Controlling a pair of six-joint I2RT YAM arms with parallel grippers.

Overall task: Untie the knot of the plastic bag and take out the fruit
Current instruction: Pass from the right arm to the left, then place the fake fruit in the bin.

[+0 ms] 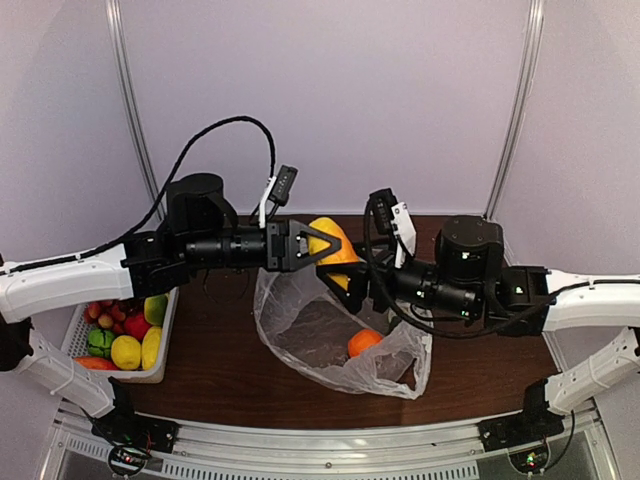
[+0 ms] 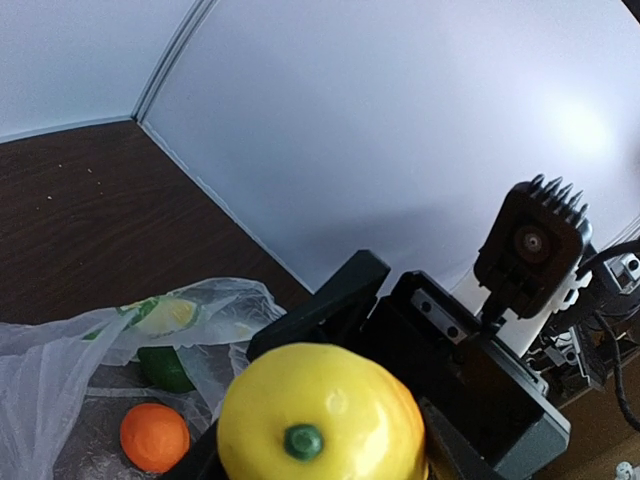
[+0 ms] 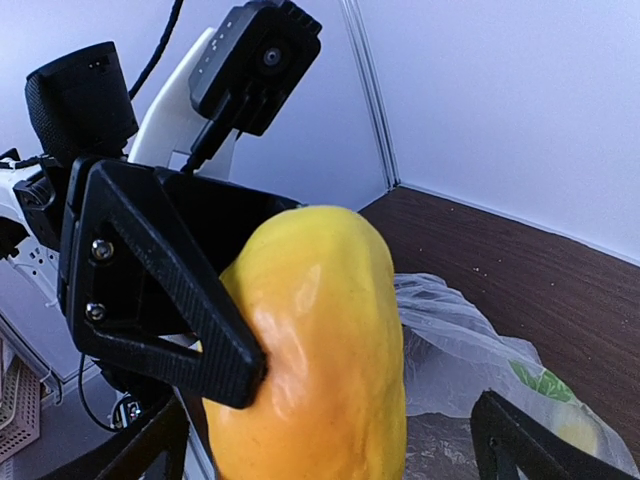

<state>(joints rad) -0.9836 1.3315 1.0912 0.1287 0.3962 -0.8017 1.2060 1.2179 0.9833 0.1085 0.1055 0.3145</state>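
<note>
Left hand [image 1: 318,246], level, clamps the mango [image 3: 320,340] above the plastic bag [image 1: 300,330].

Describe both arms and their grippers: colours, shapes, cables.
The left arm and right arm have white near links, then black cylindrical joints and wrists. The left gripper and right gripper are black; the left's fingers are flat triangular frames with screws. A black cable loops over the left arm. Each wrist carries a black finned camera.
</note>
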